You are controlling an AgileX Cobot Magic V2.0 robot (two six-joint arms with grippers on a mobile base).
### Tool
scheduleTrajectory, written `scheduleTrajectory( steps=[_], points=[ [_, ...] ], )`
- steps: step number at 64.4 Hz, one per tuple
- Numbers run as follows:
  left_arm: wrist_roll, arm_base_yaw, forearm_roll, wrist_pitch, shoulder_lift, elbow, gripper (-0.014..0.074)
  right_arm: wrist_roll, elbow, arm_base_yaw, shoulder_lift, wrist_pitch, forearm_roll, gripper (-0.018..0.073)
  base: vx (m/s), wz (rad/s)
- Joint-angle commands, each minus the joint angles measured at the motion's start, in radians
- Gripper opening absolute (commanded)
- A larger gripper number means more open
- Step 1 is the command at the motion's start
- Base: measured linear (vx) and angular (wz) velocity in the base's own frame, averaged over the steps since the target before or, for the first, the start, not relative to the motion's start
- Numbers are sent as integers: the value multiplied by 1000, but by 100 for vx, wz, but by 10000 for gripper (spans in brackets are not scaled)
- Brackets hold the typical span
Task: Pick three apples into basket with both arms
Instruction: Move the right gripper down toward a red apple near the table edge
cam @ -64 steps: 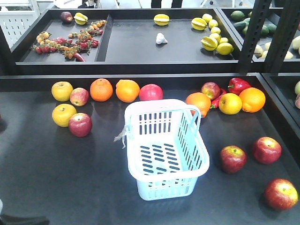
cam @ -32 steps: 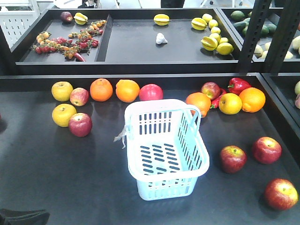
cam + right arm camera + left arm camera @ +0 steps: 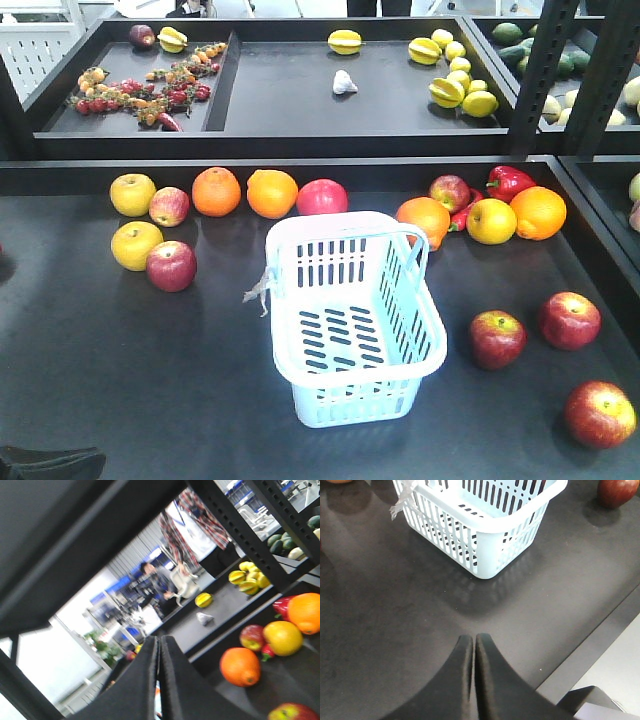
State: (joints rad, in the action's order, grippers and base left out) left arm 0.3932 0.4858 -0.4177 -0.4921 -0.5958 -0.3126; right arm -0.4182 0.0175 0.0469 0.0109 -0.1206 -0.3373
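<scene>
Three red apples lie on the dark table to the right of the basket, which stands empty at centre with its long axis running away from me. My right gripper, fingers pressed together, tilts up toward the shelf, yet I judge that arm the nearer. My left gripper, also pressed together, hovers short of the basket's corner.

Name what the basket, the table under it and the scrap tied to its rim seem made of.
Basket: likely moulded plastic, pale blue, slightly glossy; even slots, thin one-piece walls.
Table: dark matt surface, perhaps painted metal or laminate; only faint reflections, so uncertain.
Scrap: thin clear film, probably plastic; crinkled and see-through.
</scene>
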Motion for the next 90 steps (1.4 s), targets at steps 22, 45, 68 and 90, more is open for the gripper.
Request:
scheduleTrajectory(
  steps=[22,45,68,90],
  points=[
    [-6,3,-26,50,1,-20,-8,282,-770,12,-281,660,331,-3,0,0],
    [-6,3,-29,49,1,-20,-8,342,-1034,12,-659,981,605,443,0,0],
    [-6,3,-49,49,1,-20,-8,239,-1060,12,-917,1175,644,718,0,0],
    [-6,3,-50,49,1,-20,-8,301,-1203,-91,-1286,1312,549,694,0,0]
  ],
)
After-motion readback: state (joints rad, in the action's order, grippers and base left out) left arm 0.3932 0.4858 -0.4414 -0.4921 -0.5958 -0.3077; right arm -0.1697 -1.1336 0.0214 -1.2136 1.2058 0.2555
